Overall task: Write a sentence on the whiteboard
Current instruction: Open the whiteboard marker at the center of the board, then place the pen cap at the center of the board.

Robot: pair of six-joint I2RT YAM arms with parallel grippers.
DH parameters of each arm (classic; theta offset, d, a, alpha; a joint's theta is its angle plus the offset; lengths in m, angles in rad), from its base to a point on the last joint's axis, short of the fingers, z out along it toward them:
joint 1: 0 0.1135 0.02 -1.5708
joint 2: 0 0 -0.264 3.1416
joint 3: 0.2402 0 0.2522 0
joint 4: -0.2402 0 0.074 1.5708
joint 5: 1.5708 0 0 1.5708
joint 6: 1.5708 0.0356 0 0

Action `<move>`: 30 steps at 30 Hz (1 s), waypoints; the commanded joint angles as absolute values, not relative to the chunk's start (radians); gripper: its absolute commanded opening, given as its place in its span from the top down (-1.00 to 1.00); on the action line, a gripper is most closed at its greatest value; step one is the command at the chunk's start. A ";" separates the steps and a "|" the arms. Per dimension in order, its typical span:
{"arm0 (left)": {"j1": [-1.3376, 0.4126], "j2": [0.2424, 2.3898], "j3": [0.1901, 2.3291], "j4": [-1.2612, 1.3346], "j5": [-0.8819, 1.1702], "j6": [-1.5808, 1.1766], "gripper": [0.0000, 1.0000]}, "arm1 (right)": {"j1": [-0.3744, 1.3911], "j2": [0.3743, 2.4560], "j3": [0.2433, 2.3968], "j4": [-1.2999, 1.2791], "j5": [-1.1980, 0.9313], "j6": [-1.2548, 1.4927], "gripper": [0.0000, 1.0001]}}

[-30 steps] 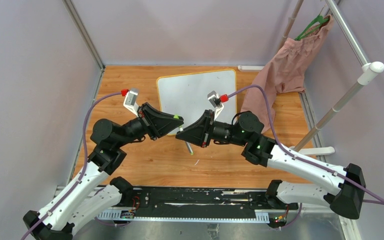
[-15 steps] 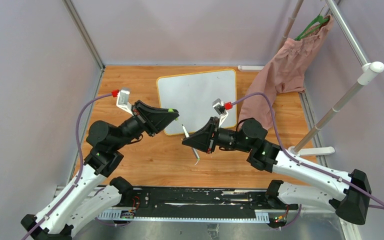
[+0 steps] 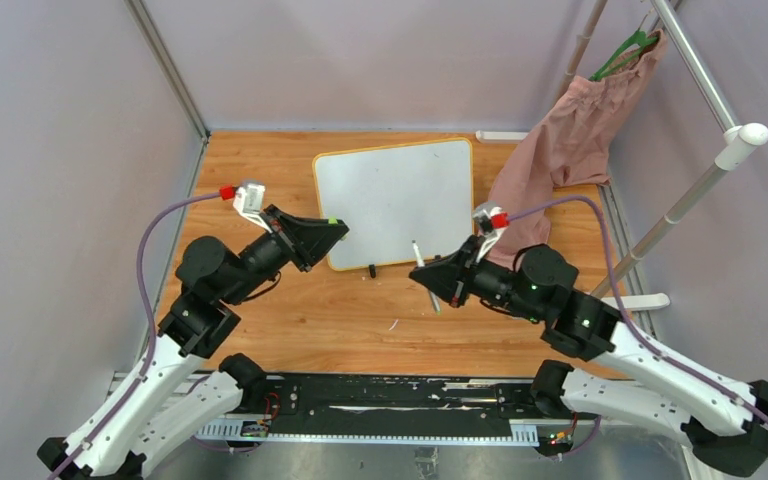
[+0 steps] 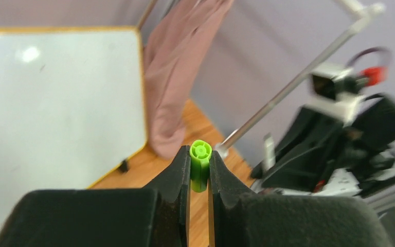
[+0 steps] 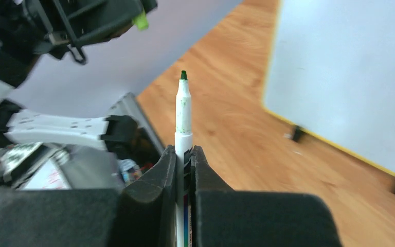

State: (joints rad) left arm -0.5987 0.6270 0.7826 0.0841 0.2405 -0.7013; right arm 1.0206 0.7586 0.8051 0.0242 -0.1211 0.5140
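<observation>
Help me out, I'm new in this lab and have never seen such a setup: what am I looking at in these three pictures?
These are two robot arms mounted on a metal rail along the front edge of a wooden table. The wide picture looks down from above and behind them; the two close-ups come from a camera on each wrist. On the table sits a whiteboard with nothing written on it yet; a pink cloth hangs at the right. The left fingers pinch a green cap. The right fingers pinch a marker with its green tip bare.
</observation>
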 commanded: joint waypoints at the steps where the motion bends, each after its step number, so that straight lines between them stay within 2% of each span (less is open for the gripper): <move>1: -0.596 0.685 0.779 -0.306 0.188 -0.544 1.00 | 1.022 0.643 0.840 -0.351 0.190 0.372 1.00; 5: -0.647 0.810 0.776 -0.409 0.188 -0.512 1.00 | 1.022 0.582 0.806 -0.445 0.279 0.365 1.00; 9: -0.850 1.011 0.836 -0.450 0.029 -0.486 1.00 | 1.021 0.553 0.789 -0.469 0.327 0.367 1.00; 12: -0.935 1.181 0.903 -0.463 0.002 -0.500 1.00 | 1.022 0.542 0.795 -0.489 0.351 0.361 1.00; 24: -0.987 1.582 0.962 -0.290 -0.026 -0.672 1.00 | 1.022 0.439 0.792 -0.555 0.390 0.357 1.00; 30: -1.000 1.670 0.973 -0.243 -0.048 -0.747 0.85 | 1.022 0.440 0.795 -0.547 0.372 0.345 1.00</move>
